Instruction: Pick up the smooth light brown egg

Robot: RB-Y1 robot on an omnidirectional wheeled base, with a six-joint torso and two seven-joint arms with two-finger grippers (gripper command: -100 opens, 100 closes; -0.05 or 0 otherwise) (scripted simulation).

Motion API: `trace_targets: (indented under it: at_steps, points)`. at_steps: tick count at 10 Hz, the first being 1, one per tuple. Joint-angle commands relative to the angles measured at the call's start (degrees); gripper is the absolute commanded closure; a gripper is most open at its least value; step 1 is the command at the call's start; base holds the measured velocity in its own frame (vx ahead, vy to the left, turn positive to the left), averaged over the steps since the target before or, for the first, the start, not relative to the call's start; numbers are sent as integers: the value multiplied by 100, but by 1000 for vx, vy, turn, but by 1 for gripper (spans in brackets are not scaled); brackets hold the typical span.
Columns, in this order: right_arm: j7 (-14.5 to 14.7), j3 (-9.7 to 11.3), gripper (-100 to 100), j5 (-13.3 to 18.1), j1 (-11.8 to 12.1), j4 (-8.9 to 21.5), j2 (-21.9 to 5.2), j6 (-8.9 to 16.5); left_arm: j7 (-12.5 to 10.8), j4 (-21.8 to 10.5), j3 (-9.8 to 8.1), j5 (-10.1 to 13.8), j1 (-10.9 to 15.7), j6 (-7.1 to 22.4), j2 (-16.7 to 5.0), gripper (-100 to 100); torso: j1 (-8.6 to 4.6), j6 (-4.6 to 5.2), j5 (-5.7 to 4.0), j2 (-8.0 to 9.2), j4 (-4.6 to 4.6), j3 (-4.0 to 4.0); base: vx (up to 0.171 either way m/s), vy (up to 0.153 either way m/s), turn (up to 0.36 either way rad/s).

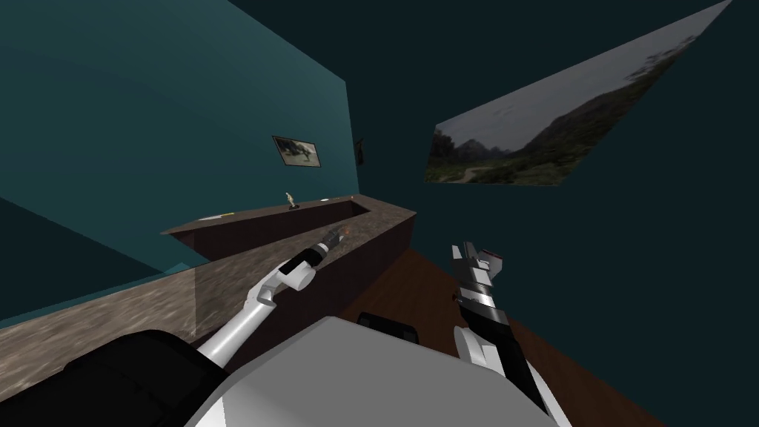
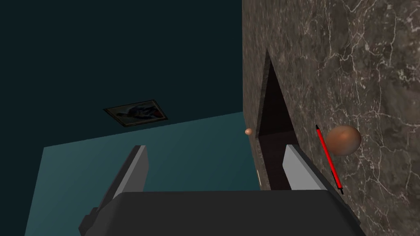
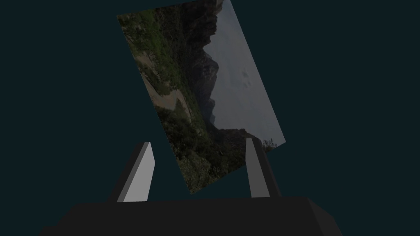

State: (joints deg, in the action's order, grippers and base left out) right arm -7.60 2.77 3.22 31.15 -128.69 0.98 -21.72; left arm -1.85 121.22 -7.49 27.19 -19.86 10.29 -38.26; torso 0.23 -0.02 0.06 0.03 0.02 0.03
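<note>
- On the marble worktop, near its edge by the dark gap, the egg lies just beside a red pen.
- Your left gripper is spread wide and empty, with the egg outside its fingers.
- You're on the approach. Next, I'd judge, shift sideways to bracket the egg and dodge the pen.
- The head view adds your right gripper, off the worktop, parted, holding nothing.

Tiny pale standing figure, distant tan ball, both too small to identify
</note>
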Motion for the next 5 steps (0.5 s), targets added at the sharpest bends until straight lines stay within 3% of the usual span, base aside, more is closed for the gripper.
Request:
trace_targets:
  at_steps: [1, 2, 5]
  points:
    - [0, 0, 0, 0, 0, 0, 0, 0, -1, -97, 8, 90, 47, 286, -187, -100, 0, 0, 0, 0, 0, 0, -14, 48, -130]
    - [0, 0, 0, 0, 0, 0, 0, 0, -1, -97, 8, 90, 47, 366, -187, -100, 2, 2, 0, -3, -1, -2, -9, 43, -62]
    - [0, 0, 0, 0, 0, 0, 0, 0, -23, -325, 36, 243, 169, 867, -531, -100, -2, -1, 0, -8, -2, -4, -1, 44, -113]
